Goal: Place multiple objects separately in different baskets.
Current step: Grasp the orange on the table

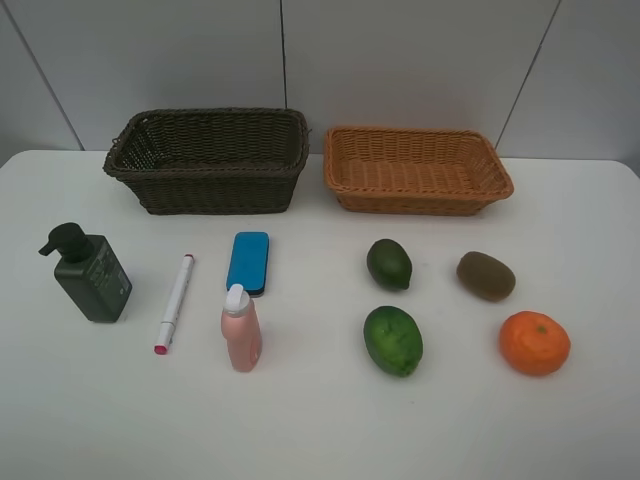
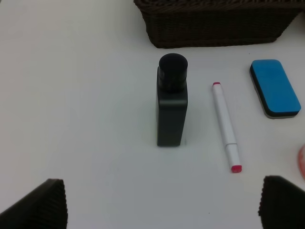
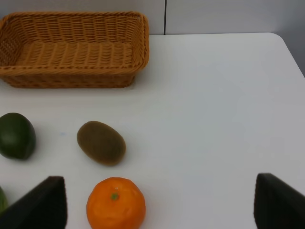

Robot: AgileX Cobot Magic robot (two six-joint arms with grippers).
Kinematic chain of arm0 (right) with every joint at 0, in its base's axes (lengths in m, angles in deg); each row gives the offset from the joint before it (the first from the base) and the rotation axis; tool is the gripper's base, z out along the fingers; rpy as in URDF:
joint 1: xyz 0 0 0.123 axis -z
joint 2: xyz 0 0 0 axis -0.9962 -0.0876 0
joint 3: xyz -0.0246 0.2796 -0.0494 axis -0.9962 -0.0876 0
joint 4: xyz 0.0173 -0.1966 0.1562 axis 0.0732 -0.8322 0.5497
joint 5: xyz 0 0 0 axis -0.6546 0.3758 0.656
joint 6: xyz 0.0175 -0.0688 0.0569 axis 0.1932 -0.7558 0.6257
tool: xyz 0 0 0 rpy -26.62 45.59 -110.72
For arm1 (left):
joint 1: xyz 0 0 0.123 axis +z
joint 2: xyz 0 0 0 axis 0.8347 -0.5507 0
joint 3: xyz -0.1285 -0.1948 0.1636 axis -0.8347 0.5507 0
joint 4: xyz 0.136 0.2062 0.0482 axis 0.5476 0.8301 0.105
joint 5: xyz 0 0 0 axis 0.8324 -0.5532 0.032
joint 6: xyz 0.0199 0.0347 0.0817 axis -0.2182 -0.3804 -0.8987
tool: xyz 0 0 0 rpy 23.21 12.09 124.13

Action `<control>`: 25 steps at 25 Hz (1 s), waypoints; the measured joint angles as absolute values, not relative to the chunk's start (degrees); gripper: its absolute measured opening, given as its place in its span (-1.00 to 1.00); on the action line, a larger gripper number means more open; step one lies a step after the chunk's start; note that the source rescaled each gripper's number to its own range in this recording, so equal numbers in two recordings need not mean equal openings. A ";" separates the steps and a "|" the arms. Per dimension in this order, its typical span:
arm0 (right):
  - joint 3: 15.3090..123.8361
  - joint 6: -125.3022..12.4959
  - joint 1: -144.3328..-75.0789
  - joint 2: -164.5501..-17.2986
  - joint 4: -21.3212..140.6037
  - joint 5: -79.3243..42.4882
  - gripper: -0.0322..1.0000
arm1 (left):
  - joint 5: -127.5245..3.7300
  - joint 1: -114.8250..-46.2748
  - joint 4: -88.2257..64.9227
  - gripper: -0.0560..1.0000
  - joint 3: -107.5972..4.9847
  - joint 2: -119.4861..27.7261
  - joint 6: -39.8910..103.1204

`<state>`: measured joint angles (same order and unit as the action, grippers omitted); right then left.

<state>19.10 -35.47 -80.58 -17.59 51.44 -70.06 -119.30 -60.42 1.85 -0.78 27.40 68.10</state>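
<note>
On the white table's left stand a dark green pump bottle (image 1: 92, 275) and a pink bottle (image 1: 241, 333). Between them lies a white marker (image 1: 175, 302), with a blue eraser (image 1: 248, 261) beside it. On the right lie two green fruits (image 1: 389, 264) (image 1: 393, 340), a kiwi (image 1: 486, 276) and an orange (image 1: 534, 343). At the back stand the dark brown basket (image 1: 205, 185) and the orange-tan basket (image 1: 420, 195), both empty. My left gripper (image 2: 162, 205) is open, short of the pump bottle (image 2: 171, 102). My right gripper (image 3: 159, 204) is open, beside the orange (image 3: 116, 204). Neither arm shows in the high view.
A grey panelled wall rises behind the baskets. The table's right edge (image 3: 288, 50) runs past the orange-tan basket (image 3: 71, 52). Bare tabletop lies in front of the objects and to the right of the kiwi (image 3: 101, 142).
</note>
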 joint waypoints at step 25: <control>24.76 -35.47 -80.58 -38.01 51.75 -71.68 1.00 | -119.16 -60.42 1.85 1.00 -0.78 27.40 68.10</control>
